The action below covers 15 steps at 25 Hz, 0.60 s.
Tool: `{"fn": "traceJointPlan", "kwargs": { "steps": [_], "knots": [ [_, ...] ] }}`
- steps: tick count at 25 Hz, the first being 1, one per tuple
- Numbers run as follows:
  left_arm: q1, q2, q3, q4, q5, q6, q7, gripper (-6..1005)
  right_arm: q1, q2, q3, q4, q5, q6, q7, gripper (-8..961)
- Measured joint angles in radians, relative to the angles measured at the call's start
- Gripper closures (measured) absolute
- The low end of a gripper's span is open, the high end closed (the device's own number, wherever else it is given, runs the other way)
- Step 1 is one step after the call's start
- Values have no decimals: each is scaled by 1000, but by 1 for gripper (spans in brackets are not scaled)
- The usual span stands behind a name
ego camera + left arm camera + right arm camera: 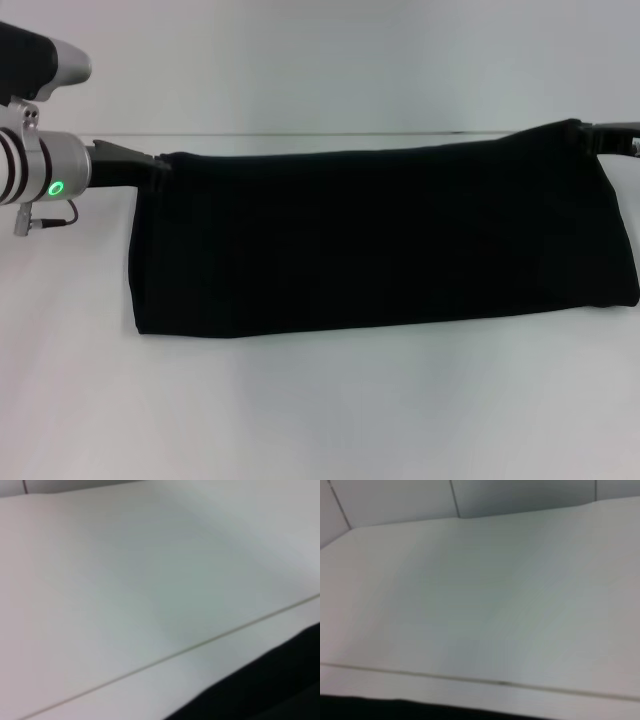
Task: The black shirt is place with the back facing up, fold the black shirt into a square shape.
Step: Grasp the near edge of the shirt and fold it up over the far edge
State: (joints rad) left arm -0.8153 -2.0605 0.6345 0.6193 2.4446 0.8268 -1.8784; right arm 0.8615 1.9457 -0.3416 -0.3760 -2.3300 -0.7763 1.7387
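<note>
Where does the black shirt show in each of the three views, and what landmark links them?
Head view: the shirt spans the middle as a wide black band, left gripper and right gripper at its far corners.
Left wrist view: only a black corner at the picture's lower right.
Right wrist view: a thin black strip along the bottom edge.
Shared landmark: the table seam just beyond the shirt.
</note>
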Motion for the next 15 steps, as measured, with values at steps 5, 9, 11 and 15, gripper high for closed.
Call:
{"fn": "traceJointPlan", "kwargs": {
  "steps": [5,9,11,15],
  "knots": [
    [-7,0,-1,-2,-4,-29,0,956,29,9,-6,1,0,65,0,922],
    [-17,0,0,-4,-4,-51,-1,954,43,18,-7,4,0,99,-7,923],
    [-23,0,0,-11,-4,-58,-1,953,48,19,-7,14,0,119,-9,923],
    [-33,-1,-1,-33,-4,-89,2,952,57,22,-16,38,0,152,-16,923]
  ]
}}
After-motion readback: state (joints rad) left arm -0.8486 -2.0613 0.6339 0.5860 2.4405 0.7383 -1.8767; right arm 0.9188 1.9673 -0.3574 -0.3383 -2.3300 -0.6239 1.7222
